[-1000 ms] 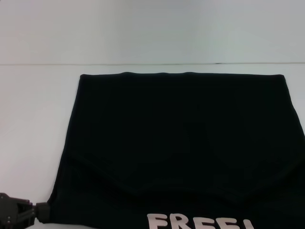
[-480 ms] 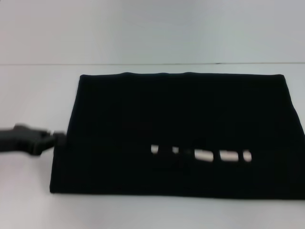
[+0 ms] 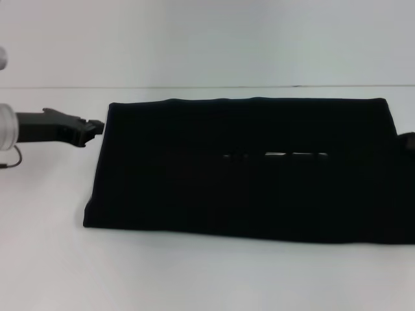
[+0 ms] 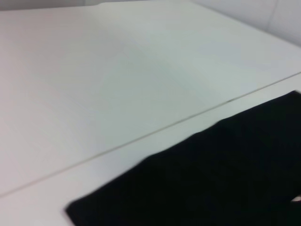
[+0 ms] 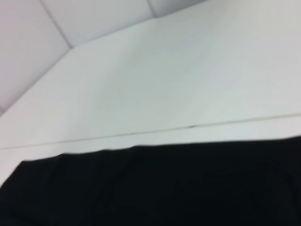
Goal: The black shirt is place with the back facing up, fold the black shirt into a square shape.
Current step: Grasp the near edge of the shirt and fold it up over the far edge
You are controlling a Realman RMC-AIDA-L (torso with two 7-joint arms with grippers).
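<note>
Your black shirt point(image 3: 246, 172) was still being folded on the white table point(image 3: 194, 278), its near side carried up and over by both your grippers, and it ran from left of centre out past the right edge of the head view. Its far edge sat just in front of a thin seam line across the table, and its near edge was a straight fold. A thin strip of pale lettering point(image 3: 279, 156) peeked out along a fold line near the middle of the cloth. Your left gripper point(image 3: 96, 127) was at the shirt's far left corner, its black tip right at the cloth's edge; its jaws were nearly shut, pinching the fabric. Your right gripper point(image 3: 407, 141) showed only as a dark shape at the shirt's far right side, at the frame edge, and its jaws could not be made out. Both wrist views showed the shirt's far edge against bare table.
</note>
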